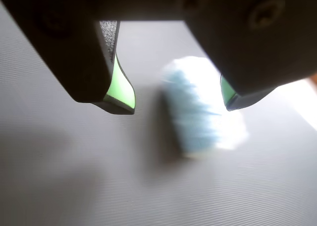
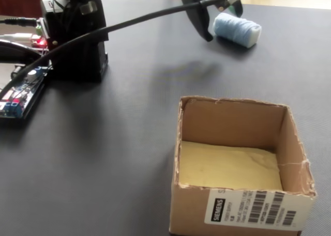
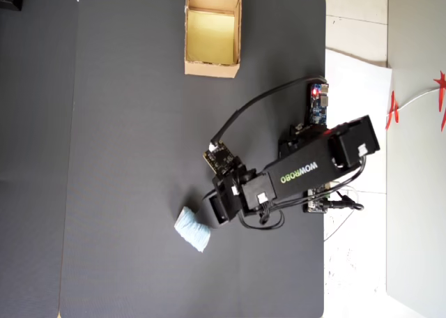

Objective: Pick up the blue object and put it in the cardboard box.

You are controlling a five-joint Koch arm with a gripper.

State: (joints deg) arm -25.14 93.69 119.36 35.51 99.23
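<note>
Wad (image 1: pixel 203 107) first: pale blue, ribbed and oblong, it lies loose on the dark ribbed surface (image 1: pixel 59 186), free of any grip, which suits a pickup that has not yet closed. In the wrist view it sits at centre right of the frame, blurred, between the two black jaws with green pads; it is nearer the right-hand jaw, whose tip overlaps its upper right edge in the picture, while a clear strip of surface shows between it and the left-hand jaw. Whether that right tip actually touches it I cannot tell. The end effector (image 1: pixel 178 102) stands wide apart and holds nothing. The fixed view puts the wad (image 2: pixel 237 30) at the upper right of the frame with the end effector (image 2: pixel 220 16) reaching to it from the left, one dark finger ending just beside it. From overhead, the wad (image 3: pixel 193 229) is at lower centre, partly tucked under the arm's front end. The box (image 3: pixel 212 68) stands open and empty at the top of the overhead frame, well apart from the wad, so I judge the carry will be a long one across bare surface.
</note>
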